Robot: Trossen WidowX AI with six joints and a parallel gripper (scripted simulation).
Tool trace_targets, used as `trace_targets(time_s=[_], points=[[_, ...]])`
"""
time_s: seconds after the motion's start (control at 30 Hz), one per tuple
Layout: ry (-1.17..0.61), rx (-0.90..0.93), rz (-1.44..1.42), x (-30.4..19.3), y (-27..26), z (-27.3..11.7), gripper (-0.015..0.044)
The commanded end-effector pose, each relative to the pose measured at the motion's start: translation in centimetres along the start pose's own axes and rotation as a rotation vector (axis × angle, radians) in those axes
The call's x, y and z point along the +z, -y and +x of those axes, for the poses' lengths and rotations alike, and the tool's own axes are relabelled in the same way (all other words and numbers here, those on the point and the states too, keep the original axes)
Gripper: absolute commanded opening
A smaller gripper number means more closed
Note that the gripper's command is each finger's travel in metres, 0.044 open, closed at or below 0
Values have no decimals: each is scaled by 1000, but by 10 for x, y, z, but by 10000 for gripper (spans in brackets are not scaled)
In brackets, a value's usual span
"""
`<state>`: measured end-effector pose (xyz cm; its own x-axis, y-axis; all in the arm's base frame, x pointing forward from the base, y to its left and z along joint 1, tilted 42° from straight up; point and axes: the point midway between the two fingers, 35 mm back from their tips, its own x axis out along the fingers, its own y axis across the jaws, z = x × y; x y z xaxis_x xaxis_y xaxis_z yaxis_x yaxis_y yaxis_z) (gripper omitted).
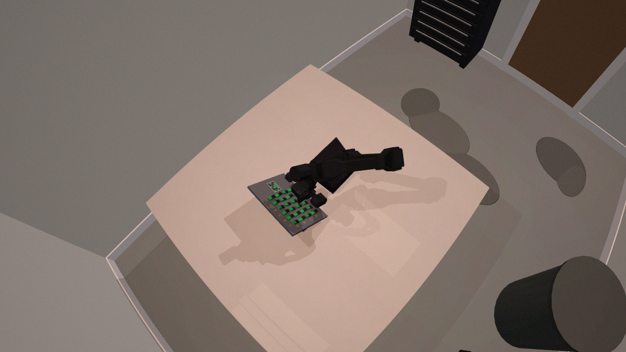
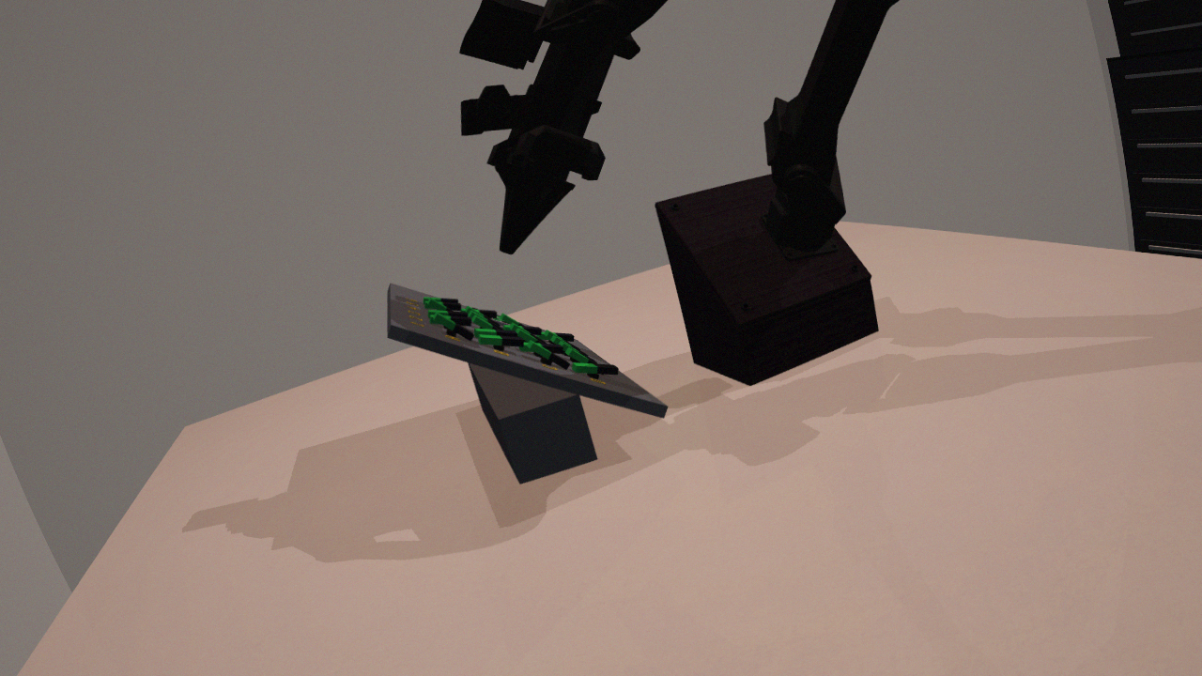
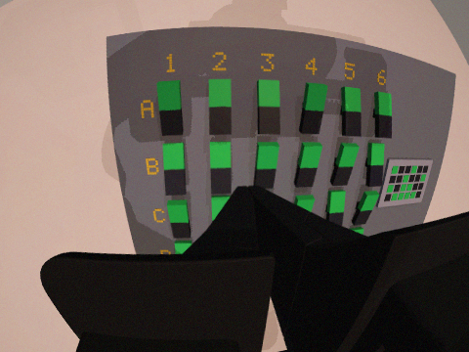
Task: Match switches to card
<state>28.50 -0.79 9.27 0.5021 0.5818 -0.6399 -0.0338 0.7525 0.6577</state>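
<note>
From the top view, my pincer (image 1: pixel 301 200) (image 2: pixel 506 249) (image 3: pixel 246 196) is over the near side of the switch panel (image 1: pixel 292 232) (image 2: pixel 525 370) (image 3: pixel 278 39), and the pattern card (image 1: pixel 274 186) (image 3: pixel 406 182) lies on the panel beside the grid. In the exterior view, my closed tips point down above the tilted panel, apart from its green-and-black rocker switches (image 2: pixel 489 337) (image 3: pixel 220 93). The panel sits on a block (image 2: pixel 546 433). In the wrist view, my fingers are together with nothing between them, hiding part of rows C and D; the card lies to the right of row B.
</note>
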Motion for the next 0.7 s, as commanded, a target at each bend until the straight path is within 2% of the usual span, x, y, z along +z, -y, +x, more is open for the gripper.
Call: trace_targets(time_s=[0.0,0.2,0.33,0.67], points=[[-2,-4,12,-1,35,-2,0],[-1,-2,12,-2,54,0,0],[-23,-1,11,-1,53,31,0],[-23,0,11,-1,53,43,0]])
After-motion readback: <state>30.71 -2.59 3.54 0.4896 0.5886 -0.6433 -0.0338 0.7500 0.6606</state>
